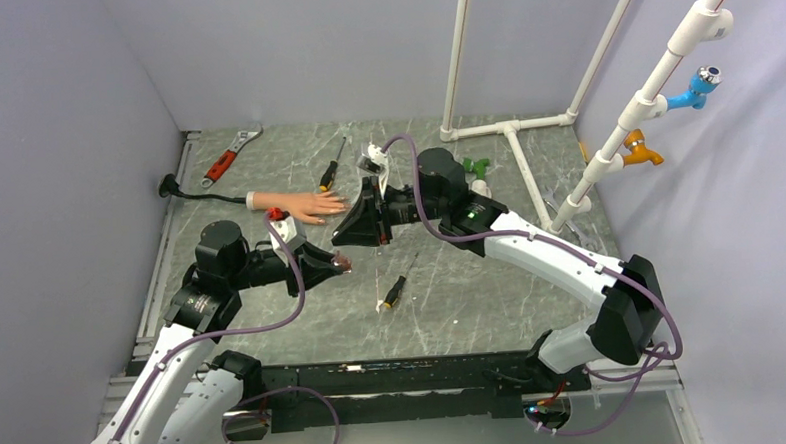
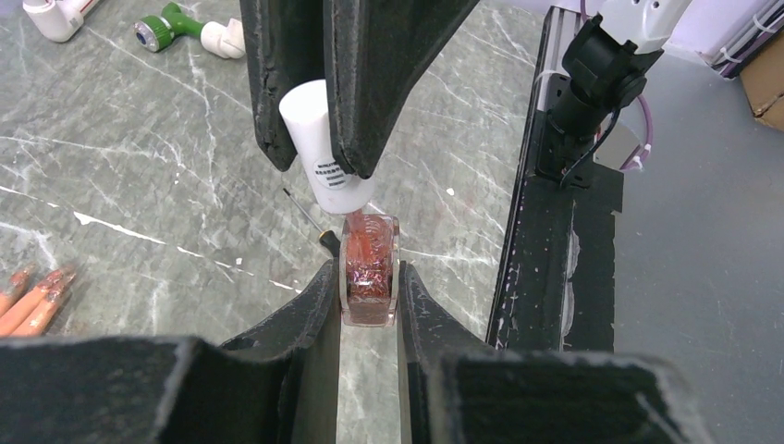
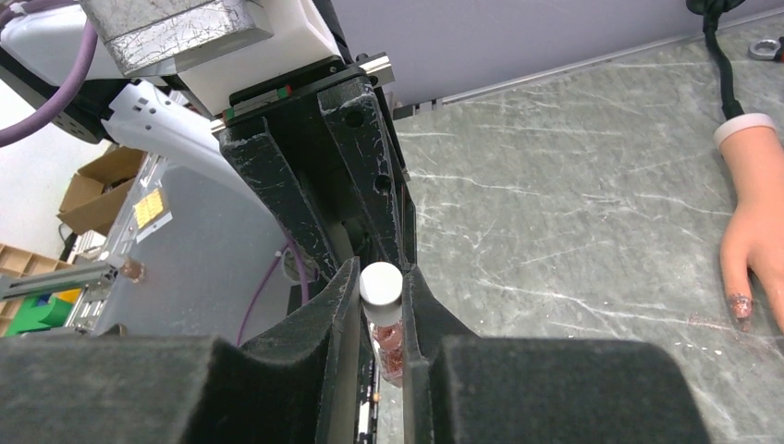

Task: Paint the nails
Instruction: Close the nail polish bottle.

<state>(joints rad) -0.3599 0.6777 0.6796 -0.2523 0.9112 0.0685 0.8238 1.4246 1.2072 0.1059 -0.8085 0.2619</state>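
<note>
- Tiny nails (image 3: 740, 305) of the flesh-coloured rubber mannequin hand (image 1: 306, 206) with a white cuff. The hand lies flat on the grey marbled desk (image 1: 453, 309), left of centre, near both claws. The fingertips in view look glittery red. Risk: the targets are so small that a loaded brush could smear onto the rubber skin.
- The hand looks held only at the wrist, by a black flexible arm. Brush pressure could shove or roll it off line.
- Small square clear-glass polish bottle (image 2: 370, 268) with red glitter inside, pinched in the left claw (image 1: 343, 264), seemingly held above the desk. The grip is on smooth glass faces. A twist or pull from the top could turn or tilt the bottle and spill it.
- White cylindrical plastic cap (image 2: 310, 129), clamped narrow in the right claw (image 3: 381, 277), sitting at the bottle neck and looking angled to it. Cannot tell whether it is threaded on or loose. An off-axis pull could jam the cap or yank the bottle out of the grip.
- The claws sit nearly tip to tip, so a misaligned move would make the fingers knock.
- Black-and-yellow-handled screwdriver (image 1: 394, 292) lies on the desk about under the bottle. Drips or a dropped bottle would land there.
</note>
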